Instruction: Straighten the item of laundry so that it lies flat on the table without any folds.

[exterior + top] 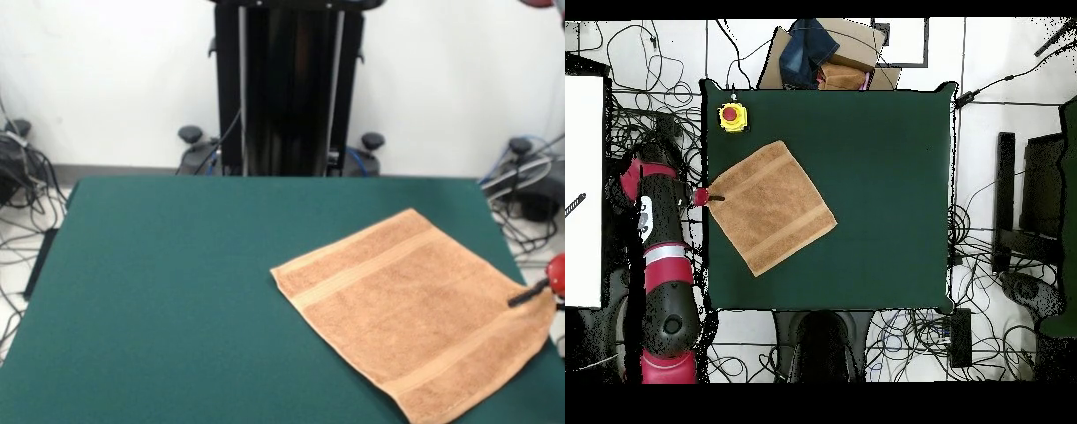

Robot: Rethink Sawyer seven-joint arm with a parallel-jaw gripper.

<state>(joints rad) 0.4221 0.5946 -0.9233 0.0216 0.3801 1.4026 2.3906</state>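
Note:
The item of laundry (415, 311), an orange-tan towel, lies spread out on the table (177, 283), turned diagonally, with a stripe band near each short end. I see no folds in it. In the overhead view the towel (772, 207) sits near the left side of the table (885, 150). My gripper (530, 294) hangs low at the table's right edge in the front view, right at the towel's corner. From overhead the gripper (711, 197) meets the towel's left corner, and the red and black arm (657, 250) stands off the table beside it. Whether it grips the cloth is unclear.
A yellow box with a red button (732, 117) sits on the table corner close to the towel. A cardboard box with blue cloth (820, 55) stands beyond the table's top edge. Cables (995, 130) cover the floor all around.

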